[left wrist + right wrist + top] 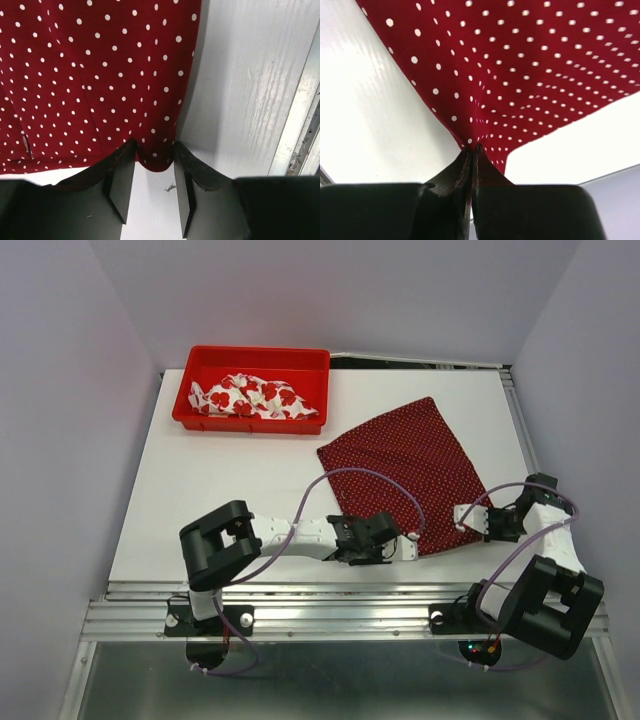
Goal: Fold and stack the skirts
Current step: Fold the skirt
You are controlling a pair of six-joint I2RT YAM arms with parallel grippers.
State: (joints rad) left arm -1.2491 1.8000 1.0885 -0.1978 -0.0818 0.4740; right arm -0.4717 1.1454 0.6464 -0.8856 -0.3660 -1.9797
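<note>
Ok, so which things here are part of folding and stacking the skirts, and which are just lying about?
Part of the job: polka-dot skirt, spread on the table; flowered skirt, crumpled in the red tray; left gripper, jaws open around the polka-dot skirt's near corner; right gripper, jaws shut on another corner.
Just lying about: red tray; table.

Dark red white-dotted skirt; white red-flowered skirt; red tray.
</note>
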